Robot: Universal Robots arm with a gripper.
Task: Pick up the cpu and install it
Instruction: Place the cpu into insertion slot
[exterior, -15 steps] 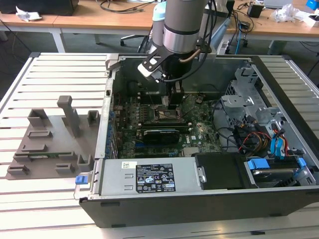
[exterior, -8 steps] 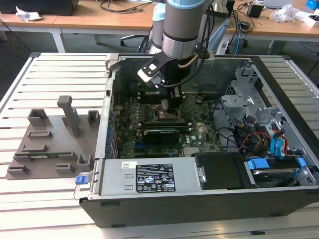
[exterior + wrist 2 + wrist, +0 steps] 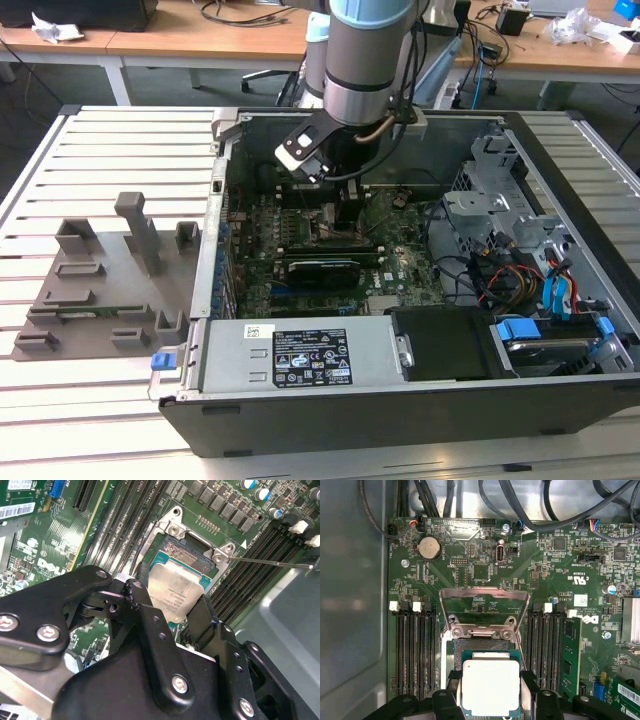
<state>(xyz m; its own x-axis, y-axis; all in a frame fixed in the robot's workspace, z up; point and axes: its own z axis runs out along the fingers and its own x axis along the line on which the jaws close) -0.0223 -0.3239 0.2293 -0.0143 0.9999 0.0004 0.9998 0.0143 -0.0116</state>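
I have the arm [image 3: 365,50] reaching down into the open computer case [image 3: 400,425], which lies on the slatted table [image 3: 100,140]. The gripper [image 3: 345,205] hangs low over the motherboard [image 3: 400,265], toward the far wall of the case. In both wrist views its black fingers [image 3: 145,612] are closed narrowly on the cpu [image 3: 491,687], pressing two opposite edges, with the silvery top facing up. The chip sits directly over the processor socket [image 3: 472,647], whose metal load plate [image 3: 483,605] stands swung open toward the exterior view's right. Whether the chip rests in the socket or hovers just above it, I cannot tell. Rows of memory slots [image 3: 415,650] flank the socket on both sides. A grey parts fixture [image 3: 90,290] lies on the table at the exterior view's left, right beside the case.
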